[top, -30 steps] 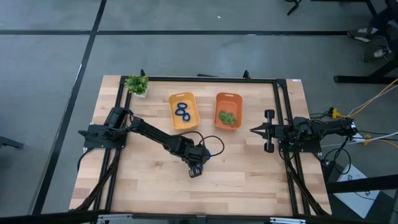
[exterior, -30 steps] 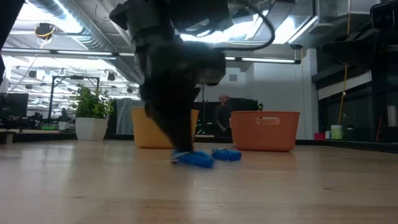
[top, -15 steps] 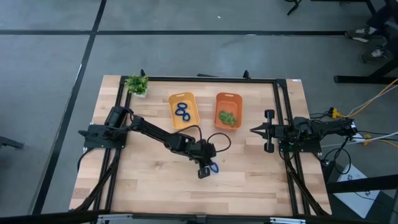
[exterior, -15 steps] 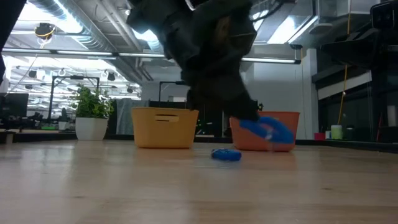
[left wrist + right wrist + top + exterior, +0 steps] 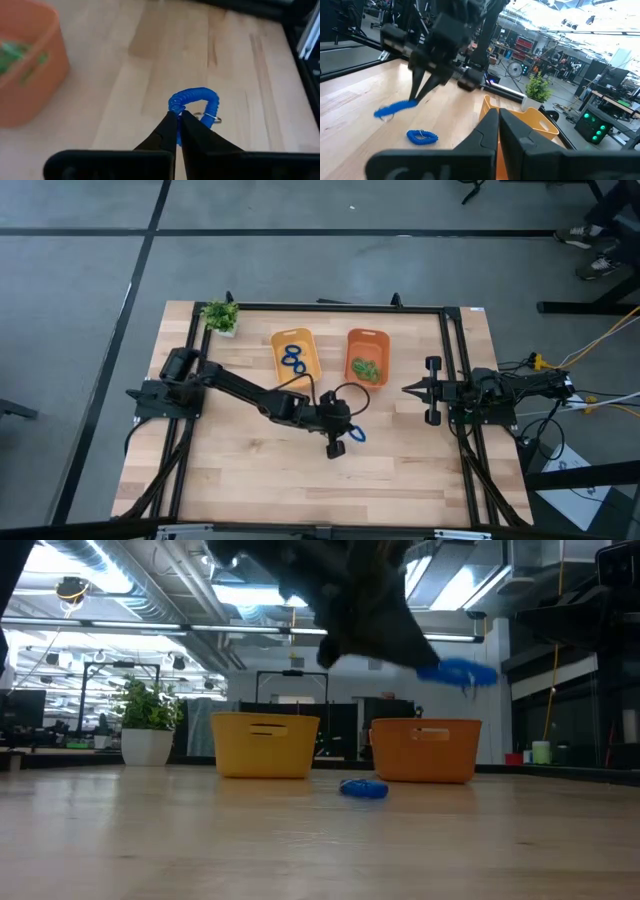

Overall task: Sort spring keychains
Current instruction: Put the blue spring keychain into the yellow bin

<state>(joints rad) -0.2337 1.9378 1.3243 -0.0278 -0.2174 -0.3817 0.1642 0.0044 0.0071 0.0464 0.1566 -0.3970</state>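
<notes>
The left claw [image 5: 178,116] is pinching a blue keychain [image 5: 195,100] and has just lifted it up off the table [image 5: 400,470]. Another blue one [image 5: 363,789] is still lying there. It probably belongs in the yellow bin [image 5: 295,358] with the other blues. The right claw [image 5: 408,390] is waiting, shut.

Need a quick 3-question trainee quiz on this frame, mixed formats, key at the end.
1. True or false: the left gripper is shut on a blue keychain held clear of the table.
2. Multiple choice: what lies in the orange bin? A) blue keychains B) green keychains C) nothing
3. Fill in: a second blue loop lies on the table in front of the ____ between the yellow bin and the orange bin.

Key: 1 true; 2 B; 3 gap. The right gripper waits shut at the table's right side.
</notes>
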